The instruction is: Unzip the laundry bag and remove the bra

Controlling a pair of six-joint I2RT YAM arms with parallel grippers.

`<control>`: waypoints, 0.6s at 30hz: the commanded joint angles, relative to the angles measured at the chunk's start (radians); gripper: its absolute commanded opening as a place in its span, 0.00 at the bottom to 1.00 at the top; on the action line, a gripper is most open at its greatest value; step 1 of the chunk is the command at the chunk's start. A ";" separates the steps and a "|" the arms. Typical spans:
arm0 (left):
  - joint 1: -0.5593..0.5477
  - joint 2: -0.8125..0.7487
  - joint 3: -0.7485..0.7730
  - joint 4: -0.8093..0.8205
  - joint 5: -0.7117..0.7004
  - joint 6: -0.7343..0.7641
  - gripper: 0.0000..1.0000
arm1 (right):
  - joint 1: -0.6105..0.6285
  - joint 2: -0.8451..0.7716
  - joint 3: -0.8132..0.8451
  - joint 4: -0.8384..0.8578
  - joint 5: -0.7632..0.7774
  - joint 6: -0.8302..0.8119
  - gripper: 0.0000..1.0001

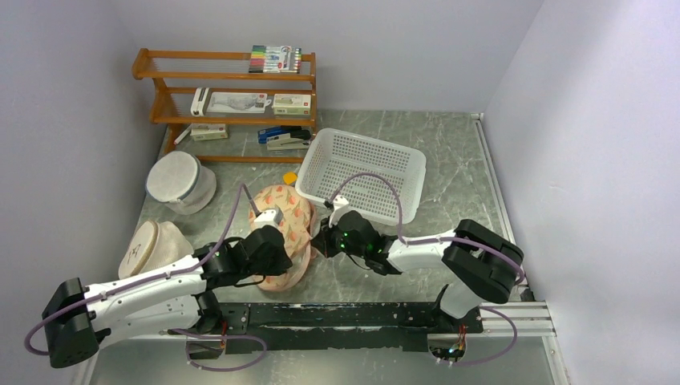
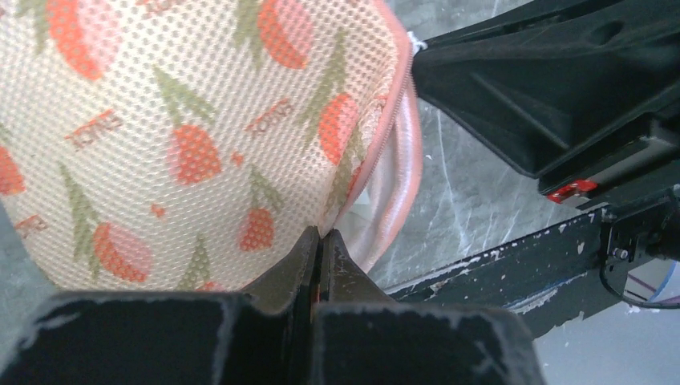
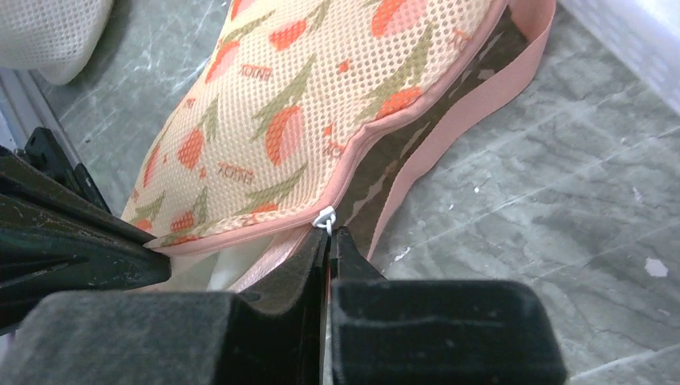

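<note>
The flat, cream-peach, orange-flowered mesh laundry bag [image 1: 295, 212] is lying on the grey marbled surface [image 1: 457, 172] between the two arms, just beside a white perforated plastic basket [image 1: 361, 152]. The left hand [image 2: 321, 237] is pinching the bag's near edge, fingers closed on the fabric, seemingly anchoring it so the zip can run. The right hand [image 3: 329, 237] is clamping the small white zip pull [image 3: 325, 217], and the pink-edged seam is gaping beyond it. Something pale [image 2: 383, 204] is peeking out of the opening. I cannot tell whether it is the bra or the lining.

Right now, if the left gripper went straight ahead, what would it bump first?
The laundry bag: the left gripper looks pinched on its edge, so the flowery fabric is straight ahead.
</note>
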 commanded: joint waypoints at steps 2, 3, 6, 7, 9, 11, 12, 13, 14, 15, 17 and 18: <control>-0.002 -0.052 -0.044 -0.089 -0.057 -0.058 0.07 | -0.038 0.022 0.034 -0.017 0.042 -0.032 0.00; -0.002 -0.060 -0.049 -0.078 -0.051 -0.052 0.07 | -0.038 0.028 0.036 -0.004 0.012 -0.043 0.00; -0.003 -0.065 -0.038 -0.053 -0.025 -0.031 0.09 | -0.031 0.026 0.038 0.018 -0.092 0.008 0.00; -0.002 -0.062 -0.026 -0.044 -0.015 -0.018 0.17 | -0.027 0.022 0.032 0.034 -0.123 0.039 0.00; -0.002 -0.053 0.012 -0.033 -0.003 0.011 0.36 | -0.011 0.025 0.008 0.099 -0.158 0.081 0.00; -0.002 -0.047 0.051 -0.031 0.003 0.045 0.53 | 0.003 0.041 0.006 0.124 -0.159 0.128 0.00; -0.002 -0.046 0.072 -0.043 0.000 0.049 0.58 | 0.003 0.055 0.013 0.127 -0.163 0.163 0.00; -0.003 -0.045 0.095 -0.048 0.006 0.061 0.64 | 0.004 0.065 0.017 0.145 -0.170 0.195 0.00; -0.003 -0.042 0.113 -0.037 0.028 0.090 0.69 | 0.007 0.077 0.016 0.176 -0.182 0.221 0.00; -0.002 -0.032 0.129 -0.030 0.045 0.125 0.72 | 0.010 0.089 0.016 0.207 -0.190 0.235 0.00; -0.002 -0.001 0.177 -0.085 0.036 0.149 0.80 | 0.013 0.107 0.027 0.225 -0.197 0.255 0.00; -0.002 0.017 0.197 -0.122 0.015 0.150 0.84 | 0.012 0.109 0.030 0.229 -0.202 0.258 0.00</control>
